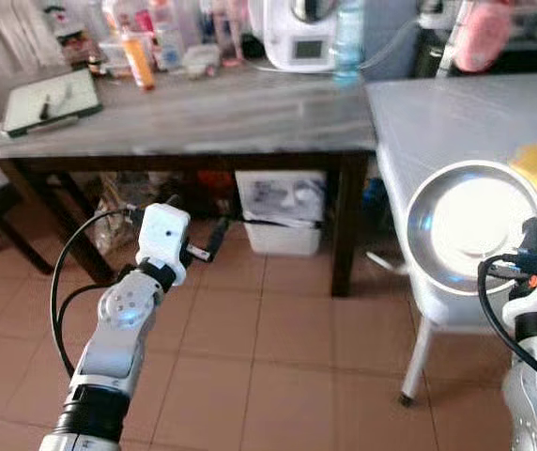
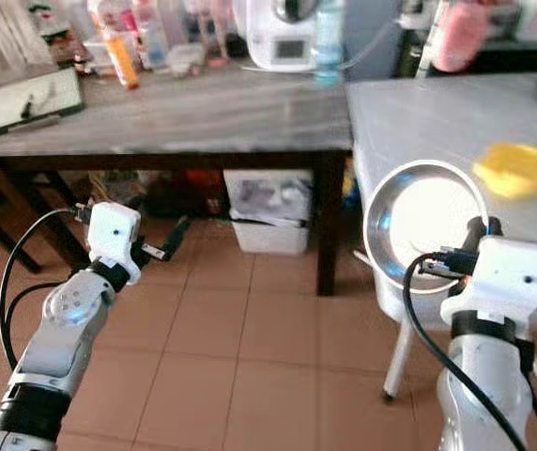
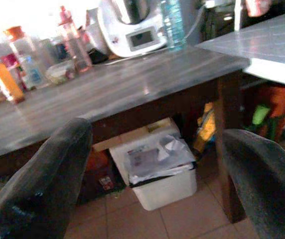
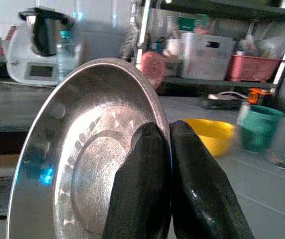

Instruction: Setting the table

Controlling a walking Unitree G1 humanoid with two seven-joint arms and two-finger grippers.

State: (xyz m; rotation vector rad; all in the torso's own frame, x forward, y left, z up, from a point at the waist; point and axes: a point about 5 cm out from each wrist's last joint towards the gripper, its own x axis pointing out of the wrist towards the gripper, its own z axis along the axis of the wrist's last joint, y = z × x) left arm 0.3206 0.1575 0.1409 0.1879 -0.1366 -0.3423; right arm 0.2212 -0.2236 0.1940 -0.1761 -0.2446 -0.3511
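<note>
The steel plate point(image 4: 77, 164) at middle right of the frame gleams silver, ringed with faint concentric marks; the fingers point(image 4: 142, 189) on its rim are glossy black; a yellow bowl point(image 2: 517, 167) sits on the pale grey surface point(image 2: 419, 113); the neighbouring surface point(image 1: 212, 117) is streaked grey on dark brown legs; the floor point(image 1: 250, 366) is terracotta tile; a teal cup point(image 4: 257, 124) stands far right.

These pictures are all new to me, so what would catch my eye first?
Probably the shiny steel plate, pinched by its rim in the right gripper and held over the near corner of the grey table. Next, the left gripper, open with nothing in it, held above the tiled floor in front of the cluttered wooden table.
</note>
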